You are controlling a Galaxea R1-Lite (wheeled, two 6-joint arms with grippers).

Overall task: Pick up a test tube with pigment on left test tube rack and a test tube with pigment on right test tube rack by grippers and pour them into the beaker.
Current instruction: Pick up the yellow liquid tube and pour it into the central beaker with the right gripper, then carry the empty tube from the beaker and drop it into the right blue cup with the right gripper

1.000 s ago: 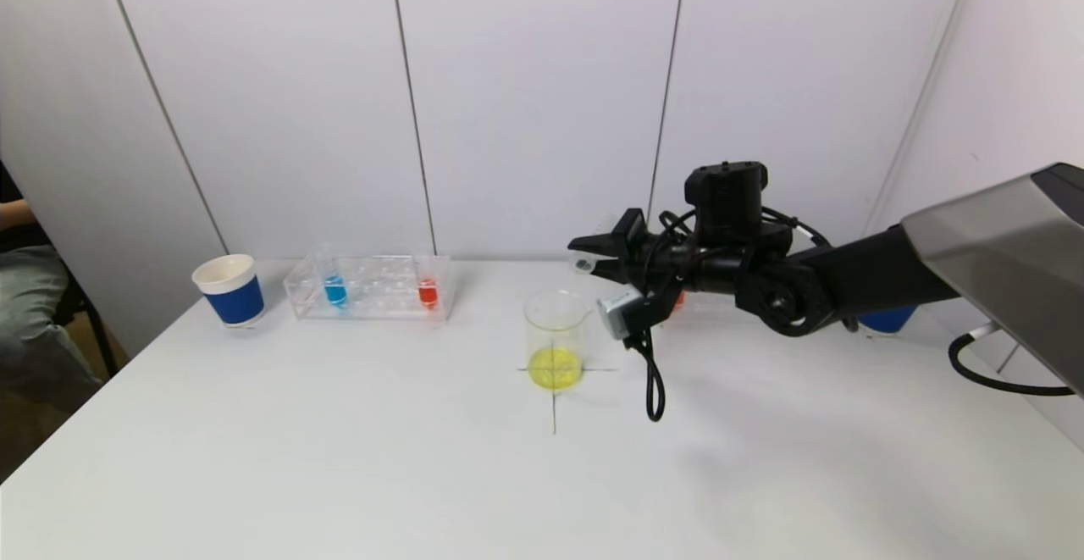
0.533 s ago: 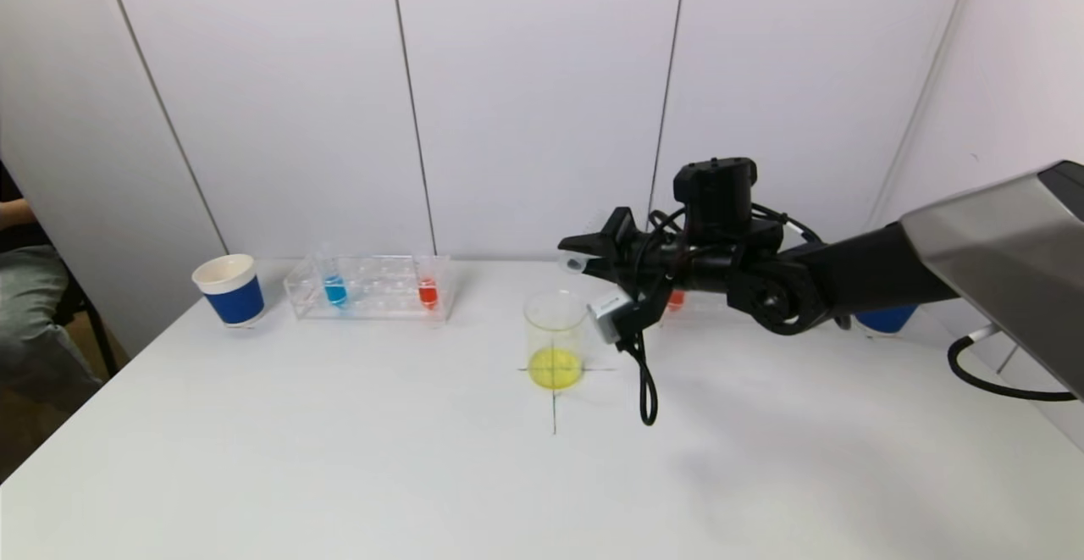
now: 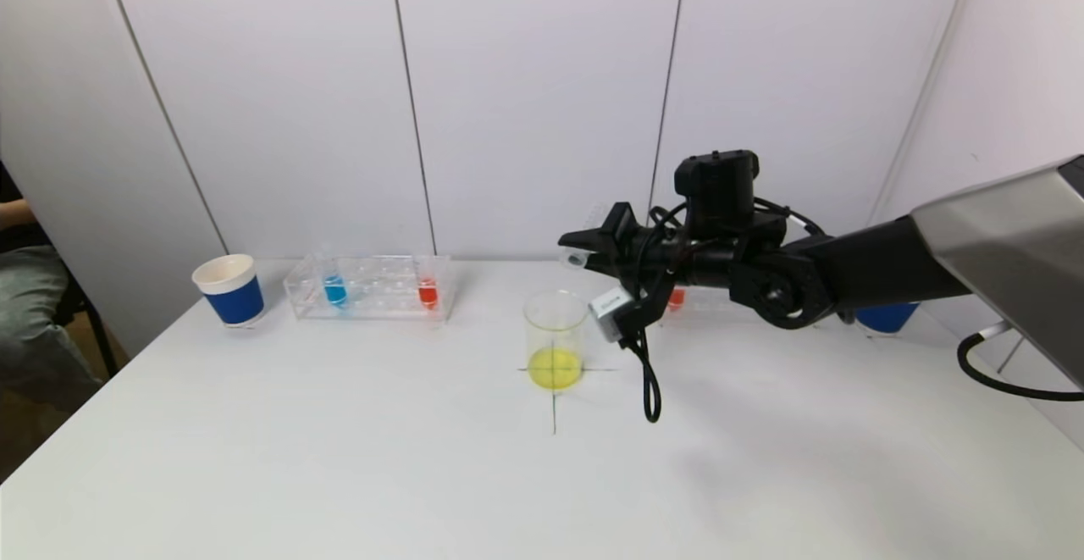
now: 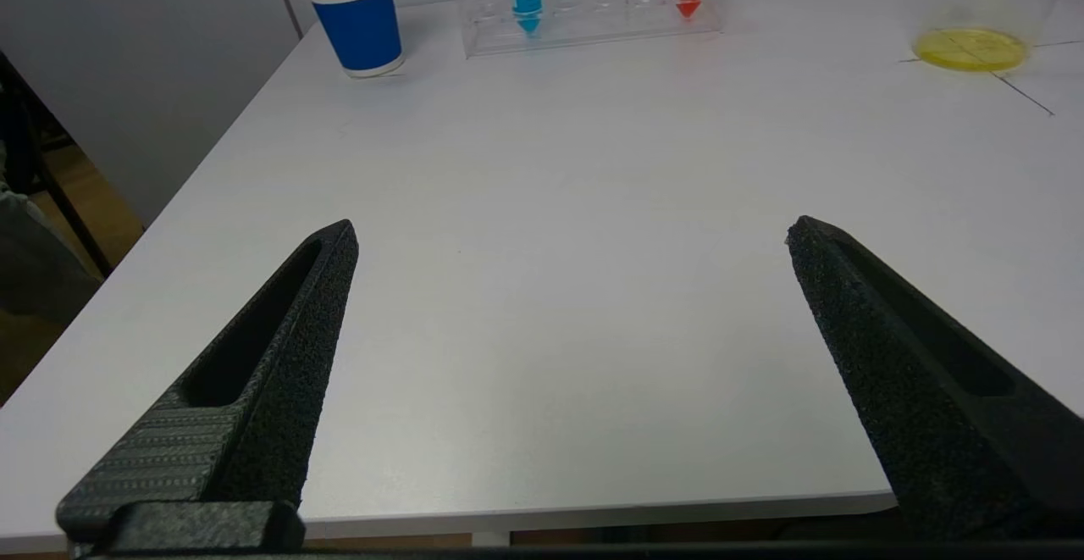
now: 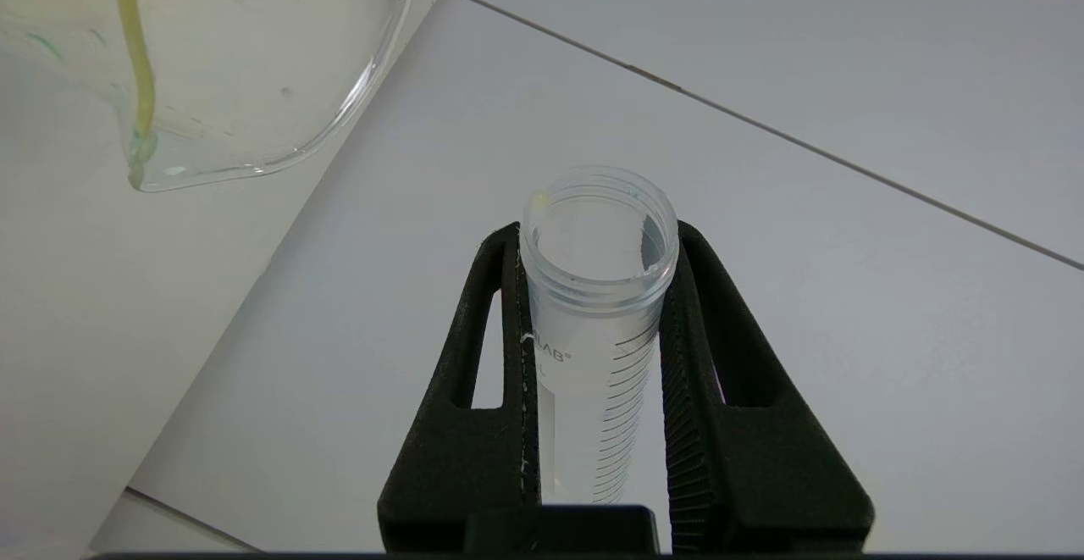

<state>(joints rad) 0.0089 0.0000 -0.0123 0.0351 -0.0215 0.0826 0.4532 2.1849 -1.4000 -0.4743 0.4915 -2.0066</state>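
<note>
Now, in the head view, the right gripper (image 3: 584,252) is seen a little higher and slightly farther left than a second ago, with the test tube (image 3: 577,259) pinched between its fingers and lying nearly level above and just behind the rim. Yellow liquid sits in the bottom of the beaker, so the right-hand pour is judged finished and the arm to be rising. The left rack (image 3: 370,287) holds a blue tube (image 3: 334,289) and a red tube (image 3: 428,291), both untouched.

In the left wrist view, the left gripper (image 4: 572,238) is held spread wide over the near table edge (image 4: 508,505), well apart from the rack; its pick is not yet begun.

In the right wrist view, the tube is shown empty, clamped just below its mouth, and a yellow streak (image 5: 135,60) is left down the beaker wall.
</note>
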